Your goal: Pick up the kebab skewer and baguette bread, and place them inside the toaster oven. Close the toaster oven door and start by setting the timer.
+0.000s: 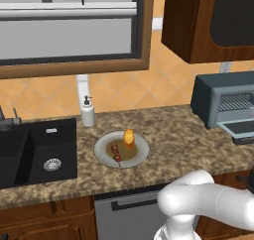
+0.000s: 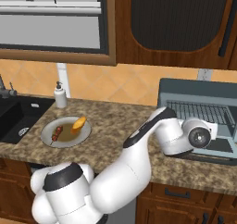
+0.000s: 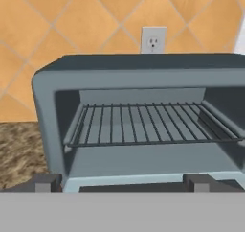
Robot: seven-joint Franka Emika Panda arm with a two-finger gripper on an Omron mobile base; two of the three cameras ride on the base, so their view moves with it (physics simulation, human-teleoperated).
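A: where's the gripper [image 3: 122, 182] at?

B: fingers spread wide, nothing in them, right in front of the toaster oven [image 3: 139, 125]. Its door [image 2: 217, 146] is dropped open, wire rack [image 3: 153, 123] at 12 o'clock.

A: and the food?

B: kebab skewer [image 2: 57, 133] and baguette bread [image 2: 79, 123] sit on the grey plate [image 2: 48, 140], close together, roughly 9 o'clock of the hand.

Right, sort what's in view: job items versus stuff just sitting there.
Job: kebab skewer; baguette bread; toaster oven, rack bare; toaster oven door, down; gripper, open.
Just there: grey plate; soap dispenser; sink; wall outlet.
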